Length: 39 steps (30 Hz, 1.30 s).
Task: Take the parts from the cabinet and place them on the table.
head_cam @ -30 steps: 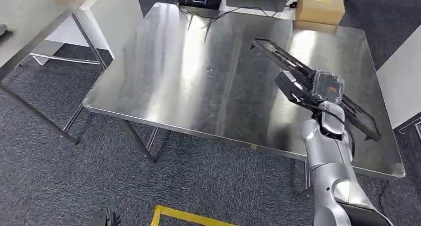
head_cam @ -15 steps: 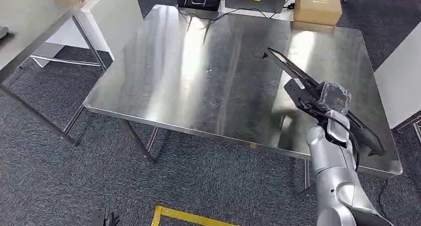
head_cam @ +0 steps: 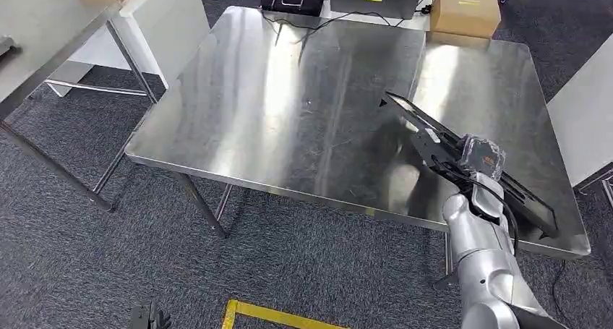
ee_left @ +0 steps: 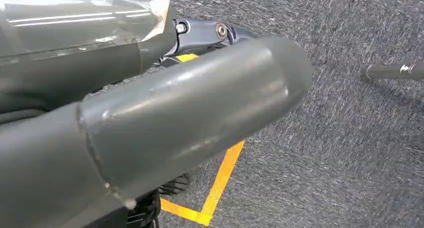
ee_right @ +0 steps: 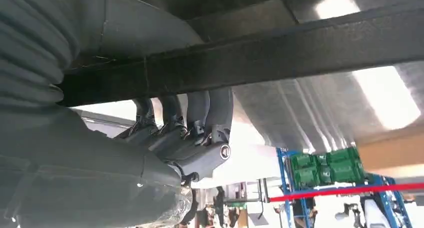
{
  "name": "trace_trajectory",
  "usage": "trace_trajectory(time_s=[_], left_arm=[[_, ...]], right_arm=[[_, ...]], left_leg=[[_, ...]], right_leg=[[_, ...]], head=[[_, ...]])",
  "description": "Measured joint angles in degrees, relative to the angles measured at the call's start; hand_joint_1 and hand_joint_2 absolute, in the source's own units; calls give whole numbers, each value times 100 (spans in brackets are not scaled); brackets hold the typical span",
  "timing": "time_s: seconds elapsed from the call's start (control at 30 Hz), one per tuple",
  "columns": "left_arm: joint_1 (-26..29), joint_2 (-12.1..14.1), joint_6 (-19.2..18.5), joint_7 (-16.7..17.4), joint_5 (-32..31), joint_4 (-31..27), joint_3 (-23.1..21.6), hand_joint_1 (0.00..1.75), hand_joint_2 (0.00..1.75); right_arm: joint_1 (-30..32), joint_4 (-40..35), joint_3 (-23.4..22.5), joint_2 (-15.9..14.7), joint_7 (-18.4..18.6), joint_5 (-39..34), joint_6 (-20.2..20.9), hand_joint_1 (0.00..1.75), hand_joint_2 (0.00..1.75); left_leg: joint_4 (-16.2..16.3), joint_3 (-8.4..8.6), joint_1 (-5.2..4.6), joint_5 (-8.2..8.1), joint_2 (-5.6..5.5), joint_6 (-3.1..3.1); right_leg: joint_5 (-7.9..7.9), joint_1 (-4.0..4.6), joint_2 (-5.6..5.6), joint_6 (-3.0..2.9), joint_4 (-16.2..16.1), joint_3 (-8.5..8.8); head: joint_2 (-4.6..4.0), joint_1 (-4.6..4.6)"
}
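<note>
Step in hand, by judgement: placing. The part [head_cam: 470,166], a long black flat frame, is held by the right hand [head_cam: 463,171] over the tabletop [head_cam: 289,105], at its near right corner. In the right wrist view the fingers [ee_right: 200,112] are seen curled around the frame's black bar [ee_right: 280,50], so the grip is closed on the part

The part is tilted: far end lies inboard over the steel, near end runs out toward the right edge close to the near right corner. Whether the far tip is touching the surface cannot be told

Left hand [ee_left: 150,123] is hanging by the floor [ee_left: 350,138]; its thumb is seen close up, but whether the fingers are spread or curled cannot be told

Next move calls for:
- part to be levelled and lowered flat before release
- part to be shifted inboard, since the near end sits close to the right edge and could overhang or tip off if let go there
- fingers under the bar to be cleared without dragging the frame

Room: a wide bare steel area is available left of the part and beyond it. A cardboard box [head_cam: 465,9] and cables [head_cam: 318,22] sit at the far edge, well apart from the part. A white panel [head_cam: 578,119] stands just beside the right edge, so outward swing on that side is limited
</note>
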Motion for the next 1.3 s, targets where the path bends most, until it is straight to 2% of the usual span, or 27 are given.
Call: trace_trajectory(time_s=[0.13,0.17,0.6,0.8,0.93,1.07,1.17,1.3], left_arm=[[5,-4,0,-24,9,0,85,0,0],[7,-4,-4,-30,9,0,92,0,175],[11,-4,-90,-66,-79,2,135,0,175],[10,-2,-92,11,-153,2,159,0,175],[6,0,-107,88,-256,2,219,0,175],[-6,7,-107,166,-317,2,227,0,175],[-32,11,-109,210,-341,2,232,0,175],[-60,13,-116,232,-365,2,243,0,175]], right_arm=[[-16,122,-20,13,0,4,-48,175,175],[-21,148,-22,13,0,7,-70,0,0],[-60,347,-195,-22,-11,-70,26,0,0],[-211,389,-306,-37,225,-103,827,0,0],[-446,439,-418,-50,518,-186,1559,0,0],[-704,505,-557,-63,645,-371,2095,0,0],[-875,542,-682,-59,634,-520,2339,0,0],[-1038,562,-734,-35,573,-564,2409,0,0]], left_leg=[[1,0,-2,-1,-2,2],[1,1,-2,-1,-2,2],[2,1,-3,-1,-2,2],[2,2,-3,-1,-2,2],[2,4,-5,-1,-2,2],[3,5,-6,-1,-1,2],[3,4,-6,0,-2,2],[3,5,-6,0,-2,2]], right_leg=[[0,-2,0,0,0,1],[0,-2,-1,0,0,2],[0,-2,-1,0,0,2],[0,-3,-1,0,-1,3],[1,-3,0,1,0,3],[1,-4,0,1,0,4],[1,-4,-1,1,0,4],[1,-5,0,1,0,6]], head=[[0,0],[0,0],[0,0],[0,0],[0,0],[0,0],[0,0],[0,0]])
